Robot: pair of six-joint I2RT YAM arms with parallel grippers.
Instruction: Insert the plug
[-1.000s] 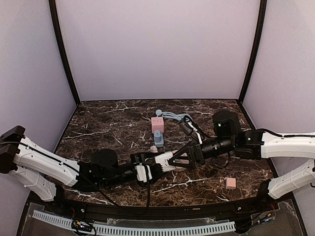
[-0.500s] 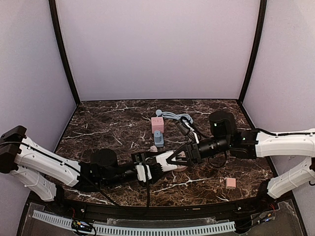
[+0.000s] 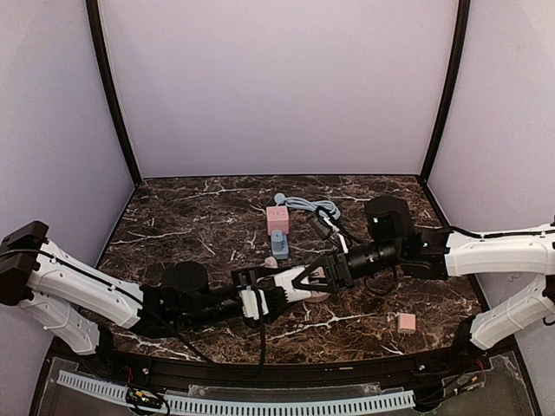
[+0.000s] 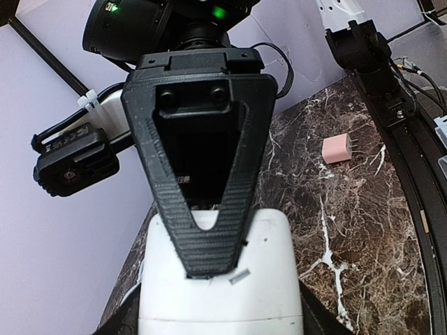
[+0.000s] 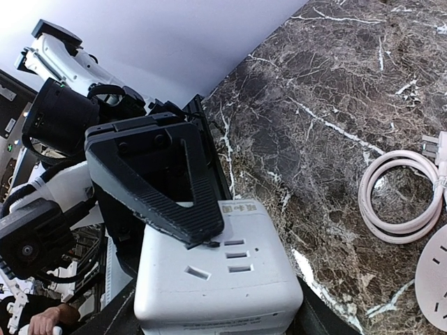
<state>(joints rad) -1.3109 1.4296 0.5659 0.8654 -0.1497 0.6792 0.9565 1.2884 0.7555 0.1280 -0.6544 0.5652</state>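
Note:
A white socket block (image 3: 290,286) hangs above the middle of the table, between both arms. My left gripper (image 3: 276,293) is shut on it, its own fingers (image 4: 318,317) hugging the block's (image 4: 216,286) sides. My right gripper (image 3: 314,279) is closing on the same block from the other side; one of its ribbed black fingers (image 4: 202,209) lies flat across the top face. In the right wrist view the slotted face (image 5: 223,269) points at the camera, partly covered by the left finger (image 5: 164,185). A pink plug (image 3: 406,322) with metal prongs (image 4: 337,148) lies on the table at the near right, apart from both grippers.
A pink cube (image 3: 277,218) and a blue piece (image 3: 279,245) stand behind the grippers, beside a light blue cable (image 3: 308,205). A coiled white cord (image 5: 401,195) and a round white disc (image 5: 434,279) lie on the dark marble top (image 3: 173,225).
My right gripper has slid left onto the white block and partly closed its fingers round it. The left arm and the block have stayed put.

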